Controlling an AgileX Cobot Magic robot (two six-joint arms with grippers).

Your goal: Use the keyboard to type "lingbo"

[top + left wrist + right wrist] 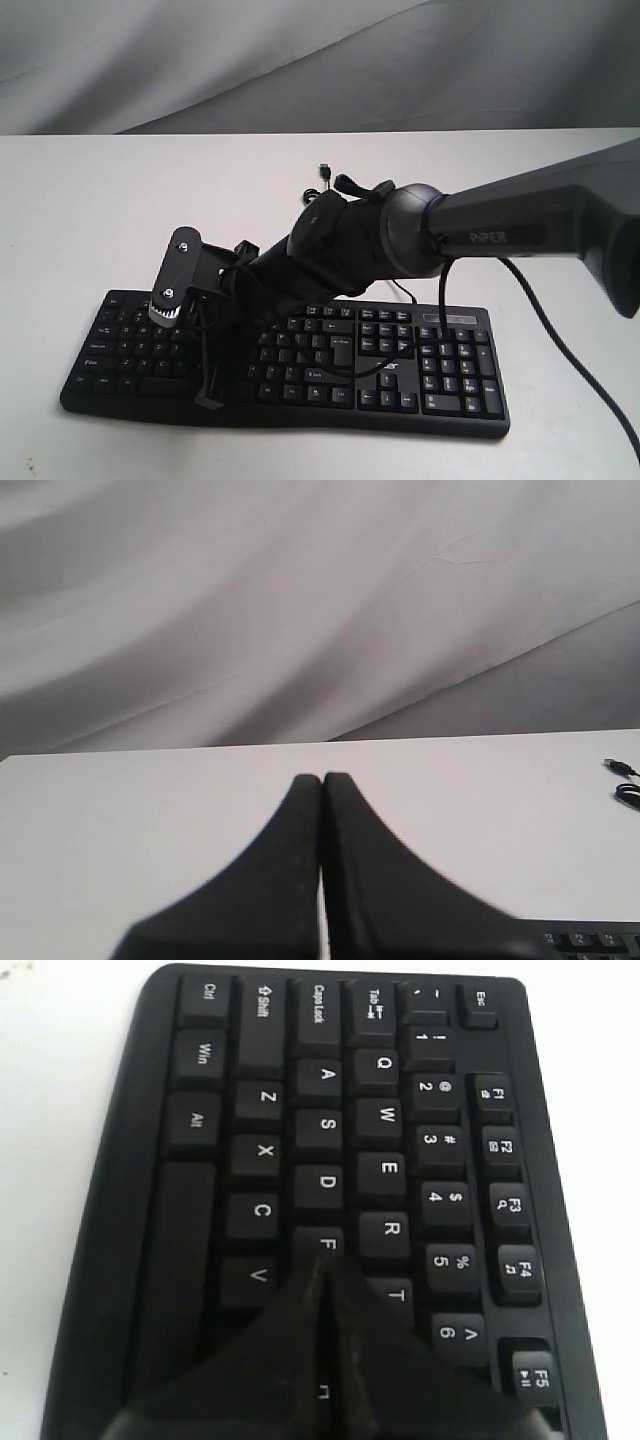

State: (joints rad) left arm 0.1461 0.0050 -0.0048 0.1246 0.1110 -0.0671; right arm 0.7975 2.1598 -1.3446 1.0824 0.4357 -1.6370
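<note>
The black keyboard (pixel 440 375) lies across the near part of the white table, with its acer logo just left of the number pad. My right arm reaches over it from the right. The right gripper (pixel 166 316) is shut and empty, pointing down at the keyboard's left half. In the right wrist view the gripper's tips (pixel 322 1262) sit at the edge of the F key (pixel 325 1243), beside V and T, and hide the keys behind them. The left gripper (pixel 322 777) is shut on nothing above bare table. A corner of the keyboard (pixel 590 942) shows beside it.
The keyboard's thin cable runs back to a loose USB plug (pixel 326 172), which is also in the left wrist view as the plug (pixel 618 768). A black arm cable (pixel 560 350) hangs over the table at the right. A grey cloth backdrop (pixel 300 60) stands behind the table.
</note>
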